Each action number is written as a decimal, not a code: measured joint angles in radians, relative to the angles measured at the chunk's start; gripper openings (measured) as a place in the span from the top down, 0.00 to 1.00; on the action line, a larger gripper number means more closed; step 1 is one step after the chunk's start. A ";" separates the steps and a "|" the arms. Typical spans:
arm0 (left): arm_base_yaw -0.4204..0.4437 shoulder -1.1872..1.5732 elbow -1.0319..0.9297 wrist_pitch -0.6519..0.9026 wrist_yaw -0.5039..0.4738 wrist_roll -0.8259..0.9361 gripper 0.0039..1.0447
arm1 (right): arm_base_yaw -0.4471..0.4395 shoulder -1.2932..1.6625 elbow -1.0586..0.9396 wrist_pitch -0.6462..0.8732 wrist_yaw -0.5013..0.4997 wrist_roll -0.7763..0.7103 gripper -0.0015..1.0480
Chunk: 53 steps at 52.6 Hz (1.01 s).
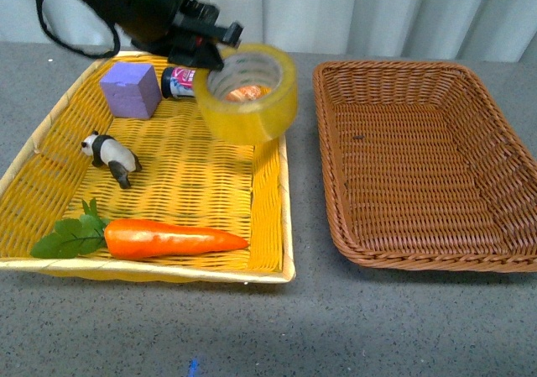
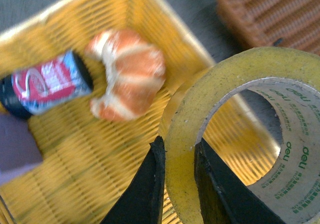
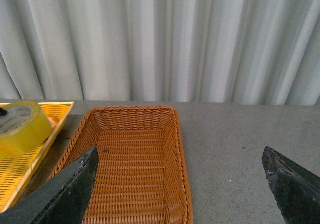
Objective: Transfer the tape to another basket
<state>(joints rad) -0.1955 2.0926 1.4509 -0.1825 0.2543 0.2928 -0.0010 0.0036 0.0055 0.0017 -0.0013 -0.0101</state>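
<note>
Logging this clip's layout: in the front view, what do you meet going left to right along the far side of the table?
purple cube → dark can with a red label → tape, lifted over the yellow tray's right edge → brown wicker basket

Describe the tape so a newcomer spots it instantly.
Find the yellow tray on the left of the front view. Over its far right corner, the left gripper holds the tape lifted. It is the only hollow ring: translucent yellow, bigger than the purple cube beside it.
</note>
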 joint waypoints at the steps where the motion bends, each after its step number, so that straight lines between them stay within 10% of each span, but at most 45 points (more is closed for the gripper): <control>1: -0.012 -0.003 0.033 -0.026 0.011 0.029 0.87 | 0.000 0.000 0.000 0.000 0.000 0.000 0.09; 40: -0.148 0.048 0.307 -0.210 0.060 0.350 0.87 | 0.021 0.150 0.078 -0.142 0.105 -0.042 0.09; 53: -0.148 0.049 0.307 -0.210 0.060 0.357 0.87 | -0.018 0.698 0.332 0.126 -0.108 -0.086 0.09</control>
<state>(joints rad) -0.3431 2.1418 1.7580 -0.3923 0.3145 0.6502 -0.0193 0.7021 0.3374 0.1272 -0.1097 -0.0959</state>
